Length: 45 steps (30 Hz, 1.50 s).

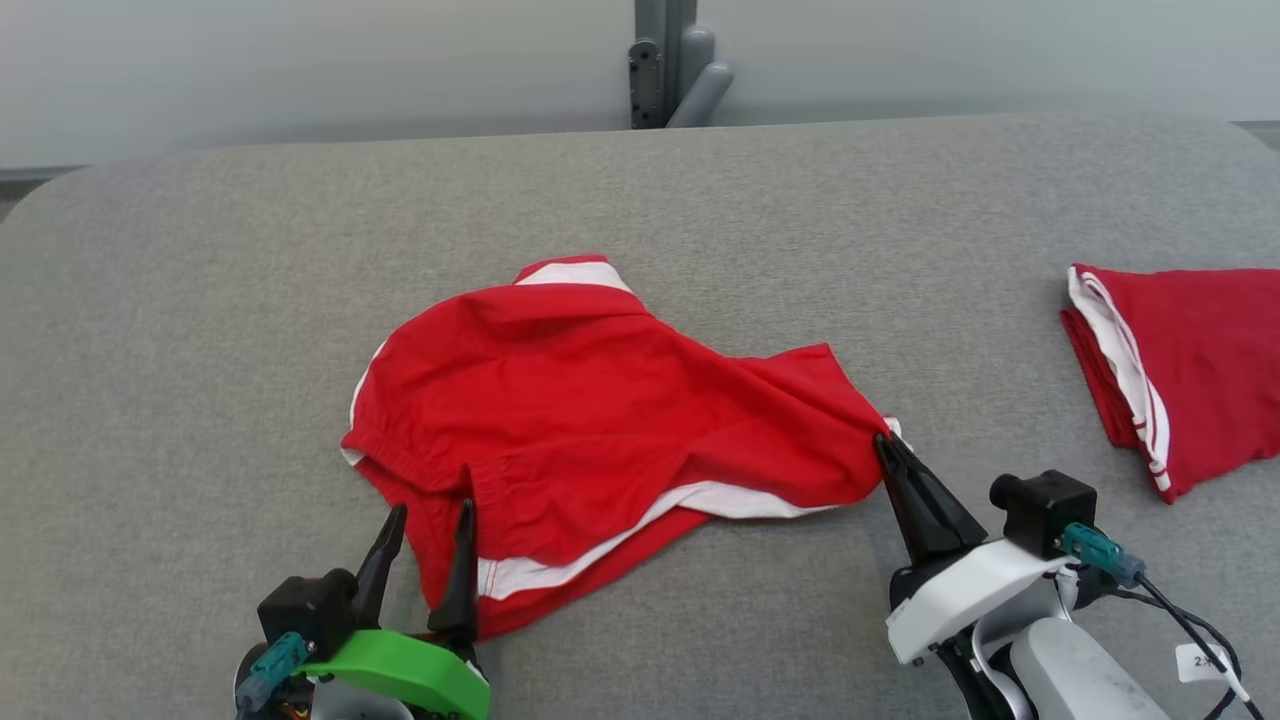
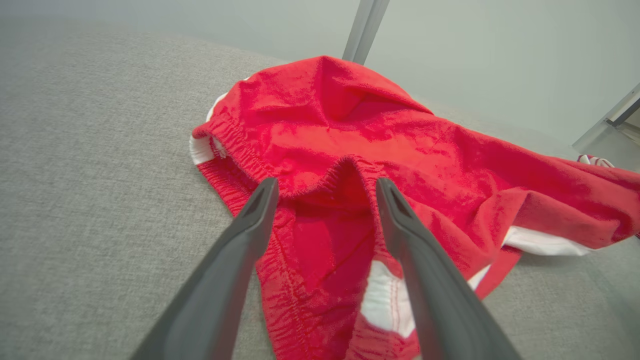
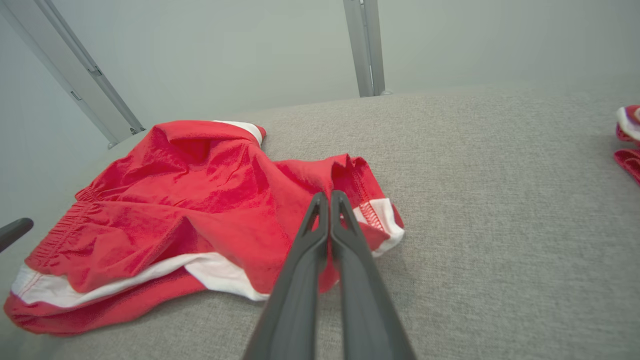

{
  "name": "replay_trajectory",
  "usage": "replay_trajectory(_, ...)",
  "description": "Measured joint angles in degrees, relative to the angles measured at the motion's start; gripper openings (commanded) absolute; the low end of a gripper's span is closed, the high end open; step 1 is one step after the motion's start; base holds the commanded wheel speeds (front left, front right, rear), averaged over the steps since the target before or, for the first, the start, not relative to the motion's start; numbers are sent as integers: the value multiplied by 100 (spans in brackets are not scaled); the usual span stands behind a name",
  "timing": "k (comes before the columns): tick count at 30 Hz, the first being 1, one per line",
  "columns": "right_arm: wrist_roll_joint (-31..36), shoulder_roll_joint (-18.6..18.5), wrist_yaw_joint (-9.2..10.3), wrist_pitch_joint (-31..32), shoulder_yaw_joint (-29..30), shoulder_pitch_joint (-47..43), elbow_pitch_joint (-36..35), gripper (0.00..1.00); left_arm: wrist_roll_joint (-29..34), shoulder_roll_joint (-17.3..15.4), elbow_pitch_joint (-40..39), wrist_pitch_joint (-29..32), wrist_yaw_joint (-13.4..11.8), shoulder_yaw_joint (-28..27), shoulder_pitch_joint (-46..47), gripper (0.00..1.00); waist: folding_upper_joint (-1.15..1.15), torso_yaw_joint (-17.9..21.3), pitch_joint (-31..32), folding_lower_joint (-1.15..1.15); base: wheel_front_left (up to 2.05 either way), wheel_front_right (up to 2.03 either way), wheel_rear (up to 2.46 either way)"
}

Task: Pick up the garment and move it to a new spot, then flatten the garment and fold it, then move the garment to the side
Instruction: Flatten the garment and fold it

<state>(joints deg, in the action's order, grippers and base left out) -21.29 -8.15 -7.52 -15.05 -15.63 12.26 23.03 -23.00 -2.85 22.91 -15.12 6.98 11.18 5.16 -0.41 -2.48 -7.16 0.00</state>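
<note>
The garment (image 1: 600,400), red shorts with white trim, lies crumpled in the middle of the grey table (image 1: 200,300). My right gripper (image 1: 884,442) is at its right corner, fingers pressed together on the red hem beside the white trim; the right wrist view shows that pinch (image 3: 328,196) on the garment (image 3: 200,200). At the garment's lower-left edge my left gripper (image 1: 428,525) stands open. In the left wrist view its fingers (image 2: 325,192) straddle a raised fold of the elastic waistband of the garment (image 2: 400,145), with nothing clamped.
A second red garment with white stripes (image 1: 1180,370) lies folded at the table's right edge, and its corner shows in the right wrist view (image 3: 629,135). A grey post (image 1: 670,60) stands behind the table's far edge.
</note>
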Motion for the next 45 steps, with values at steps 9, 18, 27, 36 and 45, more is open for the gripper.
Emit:
replay_trajectory(9,-656,-422,0,250,-415,-397,-990,0,-20,3,-76,0,-18,122,-42,100,0,602,225,0,0,0,0)
replay_trajectory(18,-513,-457,0,576,-171,107,-642,0,-107,5,-23,0,-21,402,23,100,0,384,167,0,0,0,0)
replay_trajectory(27,-91,-470,-1,564,83,1208,900,0,-162,4,-21,0,-37,659,292,100,0,-258,-207,0,0,0,0)
replay_trajectory(36,264,-361,-1,144,403,1628,2346,100,-200,3,-81,0,-93,706,361,100,0,-848,-513,0,0,0,0)
replay_trajectory(45,768,-171,0,4,1318,681,925,100,9,4,-191,-1,-143,388,166,100,0,-701,-349,0,0,0,0)
